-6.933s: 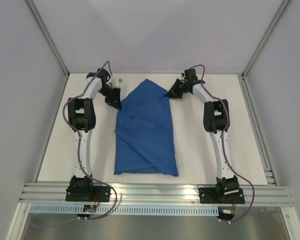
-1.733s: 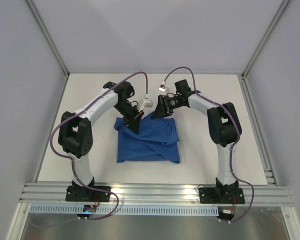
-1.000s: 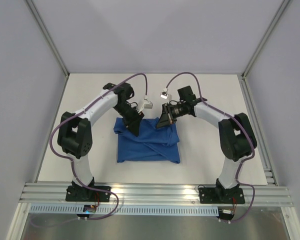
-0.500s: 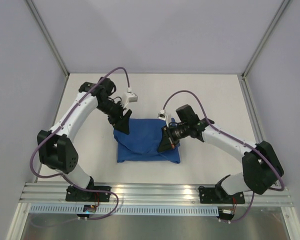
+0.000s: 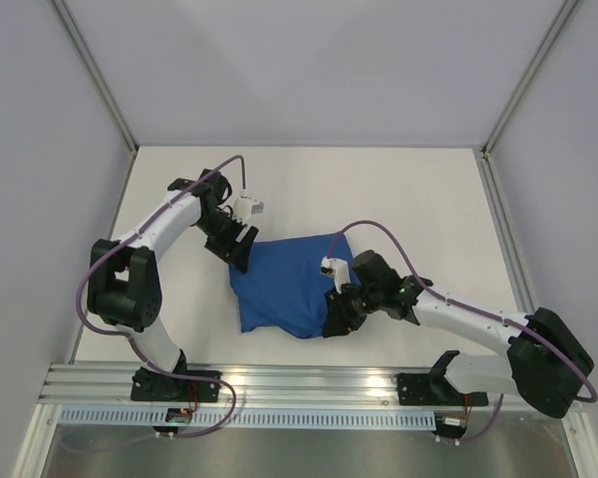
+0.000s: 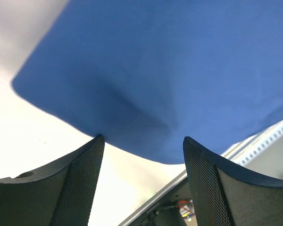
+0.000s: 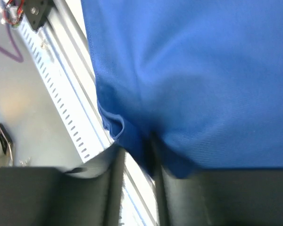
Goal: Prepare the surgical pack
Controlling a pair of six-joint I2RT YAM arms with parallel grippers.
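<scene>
Tug cloth (image 5: 284, 284) gently with right gripper (image 5: 335, 321), pinched on its near edge; close spread left gripper (image 5: 241, 251) on far left corner.

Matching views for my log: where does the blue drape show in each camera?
Top external: blue drape on the table, centre-frame.
Left wrist: fills the upper frame, beyond the open fingers.
Right wrist: fills upper right, edge pinched between the fingers.
Shared landmark: slotted rail along the table's near edge.
</scene>
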